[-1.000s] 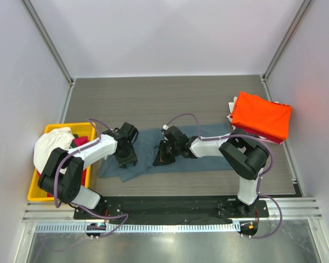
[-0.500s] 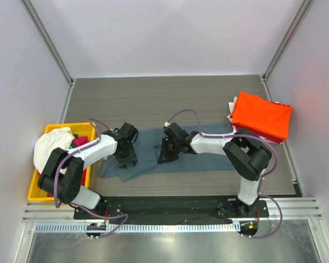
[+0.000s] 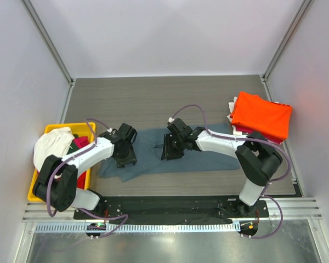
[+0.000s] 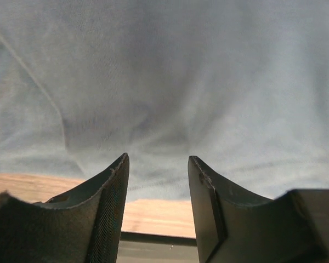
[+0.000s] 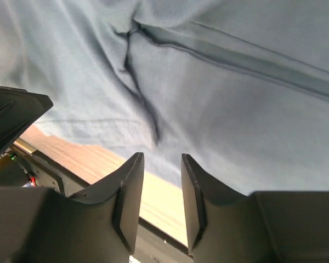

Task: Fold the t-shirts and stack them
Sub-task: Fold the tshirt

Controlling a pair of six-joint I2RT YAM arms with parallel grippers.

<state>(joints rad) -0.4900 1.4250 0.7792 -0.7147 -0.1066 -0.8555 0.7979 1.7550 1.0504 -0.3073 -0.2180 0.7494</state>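
A slate blue-grey t-shirt [image 3: 203, 159] lies spread flat on the table in front of the arms. It fills the left wrist view [image 4: 170, 82] and the right wrist view [image 5: 219, 98], where a crease and a seam show. My left gripper [image 3: 124, 160] is open and empty, low over the shirt's left part. My right gripper [image 3: 169, 154] is open and empty over the shirt's middle. A folded bright orange t-shirt [image 3: 261, 115] lies at the right on top of white cloth [image 3: 230, 116]. White [image 3: 50, 146] and red [image 3: 80, 141] t-shirts sit in the bin.
A yellow plastic bin [image 3: 38, 190] stands at the left table edge. The table's near edge [image 3: 197, 186] runs just below the shirt. Grey walls close in the back and sides.
My right gripper has moved a little toward the right and back over the blue-grey shirt. My left gripper has stayed almost in place.
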